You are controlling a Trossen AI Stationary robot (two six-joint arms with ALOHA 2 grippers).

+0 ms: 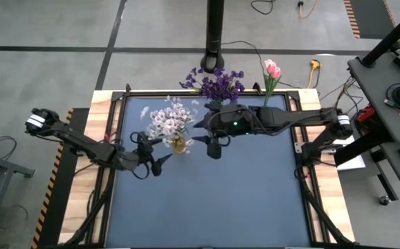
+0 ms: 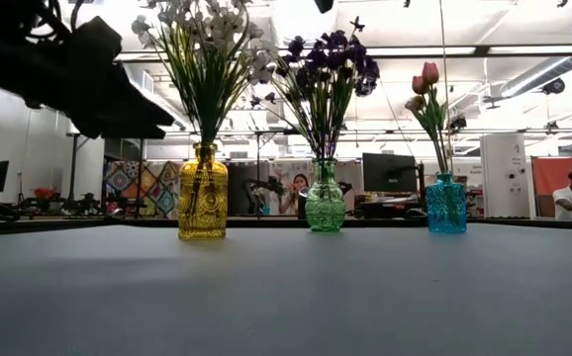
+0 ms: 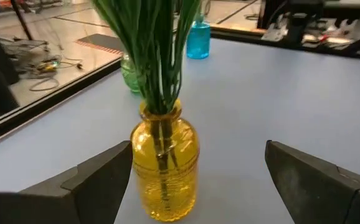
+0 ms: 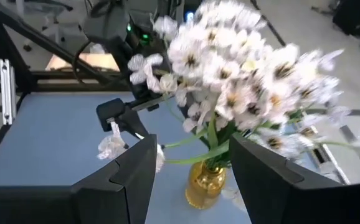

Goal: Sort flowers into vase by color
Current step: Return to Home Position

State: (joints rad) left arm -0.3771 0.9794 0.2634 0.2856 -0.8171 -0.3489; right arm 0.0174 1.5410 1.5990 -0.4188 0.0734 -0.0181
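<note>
White flowers [image 1: 169, 122] stand by their stems in a yellow vase [image 2: 203, 193] on the blue mat. Purple flowers [image 1: 217, 84] stand in a green vase [image 2: 325, 203], and pink tulip buds [image 1: 273, 69] in a blue vase [image 2: 445, 203]. All three vases are upright in a row. My left gripper [image 1: 155, 153] is open just left of the yellow vase [image 3: 164, 165] and points at it; its fingers stand to either side, short of the glass. My right gripper [image 1: 214, 146] hangs open above and right of the white blossoms [image 4: 242, 68], with nothing between its fingers.
The mat's near half [image 1: 214, 207] holds nothing that shows. A black post [image 1: 216, 34] rises behind the table's far edge. Wooden borders and black frame rails [image 1: 113, 138] run along both sides of the mat.
</note>
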